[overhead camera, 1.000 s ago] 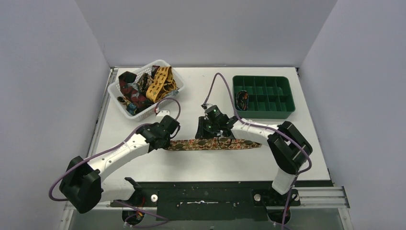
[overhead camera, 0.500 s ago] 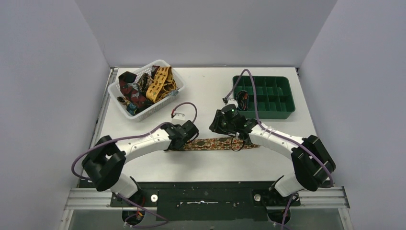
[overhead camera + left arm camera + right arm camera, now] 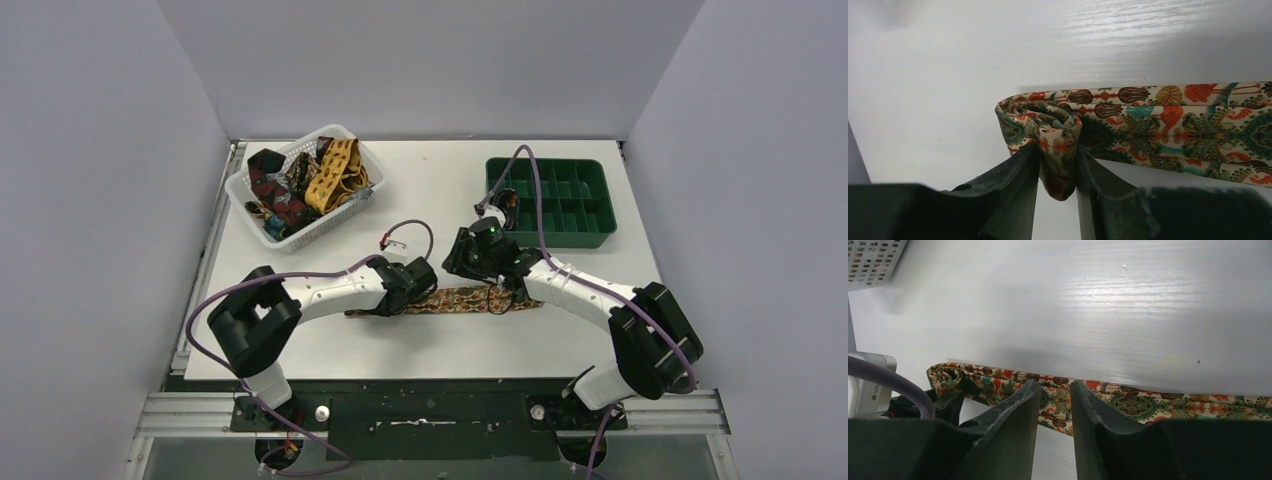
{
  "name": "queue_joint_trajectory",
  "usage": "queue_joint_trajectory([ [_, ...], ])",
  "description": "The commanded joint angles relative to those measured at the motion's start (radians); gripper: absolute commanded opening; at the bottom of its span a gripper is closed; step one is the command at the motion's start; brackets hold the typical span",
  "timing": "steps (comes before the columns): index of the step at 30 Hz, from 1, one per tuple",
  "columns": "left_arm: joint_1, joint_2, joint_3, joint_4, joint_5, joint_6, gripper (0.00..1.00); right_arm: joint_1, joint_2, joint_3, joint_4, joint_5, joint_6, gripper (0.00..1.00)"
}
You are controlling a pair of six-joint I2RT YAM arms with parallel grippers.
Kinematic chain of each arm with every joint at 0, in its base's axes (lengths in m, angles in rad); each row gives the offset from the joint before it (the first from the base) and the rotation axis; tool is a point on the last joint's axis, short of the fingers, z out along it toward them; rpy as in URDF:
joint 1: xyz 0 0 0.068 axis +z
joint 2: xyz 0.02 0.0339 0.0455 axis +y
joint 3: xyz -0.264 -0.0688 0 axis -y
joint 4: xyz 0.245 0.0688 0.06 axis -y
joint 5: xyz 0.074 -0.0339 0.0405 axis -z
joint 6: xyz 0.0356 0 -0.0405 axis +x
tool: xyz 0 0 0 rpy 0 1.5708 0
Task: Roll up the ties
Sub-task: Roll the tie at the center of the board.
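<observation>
Two arms: both are reached over the table (image 3: 450,345) from its near edge, meeting at one tie.
State of left tool (image 3: 1055,152): closed on the rolled end of the patterned tie (image 3: 1168,117); the coil is pinched between both fingers.
State of right tool (image 3: 1053,386): the fingers are drawn nearly together with a slim gap. Fabric is seen through it, but whether it is gripped cannot be told.
Tie position: laid flat mid-table, long axis running left to right, parallel to the near edge.
Key relation: the coil sits at the tie's left end, inside the left tool. The unrolled length runs rightward, passing under the right tool close by. The left arm is nearer the coil, so rolling is judged to advance rightward.
Count on table: one tie, one coil begun.
White basket (image 3: 345,130): far left. Several loose ties are heaped inside, a mustard tie (image 3: 338,170) and a dark red tie (image 3: 268,175) among them; no exact count can be made.
Green tray (image 3: 545,161): far right, divided into compartments. One small dark item (image 3: 507,208) is seen in a left compartment, too small to name.
</observation>
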Motion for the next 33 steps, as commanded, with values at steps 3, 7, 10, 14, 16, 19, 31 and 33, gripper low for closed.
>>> queue_joint_trajectory([
  [3, -0.004, -0.052, 0.013, 0.101, 0.120, 0.027, 0.44, -0.014, -0.034, -0.017, 0.057, -0.030, 0.004, 0.36],
  [7, 0.006, -0.120, 0.017, 0.143, 0.190, 0.054, 0.50, -0.018, -0.044, -0.021, 0.067, -0.032, 0.003, 0.43],
  [10, 0.025, -0.213, 0.012, 0.180, 0.218, 0.050, 0.57, -0.026, -0.044, -0.027, 0.087, -0.054, 0.004, 0.48],
  [14, 0.103, -0.389, -0.077, 0.262, 0.311, 0.041, 0.64, -0.035, -0.053, -0.056, 0.179, -0.138, -0.017, 0.65],
  [16, 0.158, -0.484, -0.146, 0.308, 0.363, 0.027, 0.65, -0.039, -0.054, -0.068, 0.268, -0.207, -0.058, 0.72],
  [19, 0.234, -0.628, -0.271, 0.372, 0.419, -0.011, 0.69, -0.033, -0.035, -0.084, 0.424, -0.360, -0.137, 0.82],
  [31, 0.667, -0.914, -0.613, 0.468, 0.760, -0.113, 0.79, 0.188, 0.225, 0.098, 0.508, -0.525, -0.735, 0.96],
  [33, 0.735, -0.931, -0.650, 0.489, 0.832, -0.119, 0.80, 0.225, 0.255, 0.134, 0.493, -0.511, -0.808, 0.97],
])
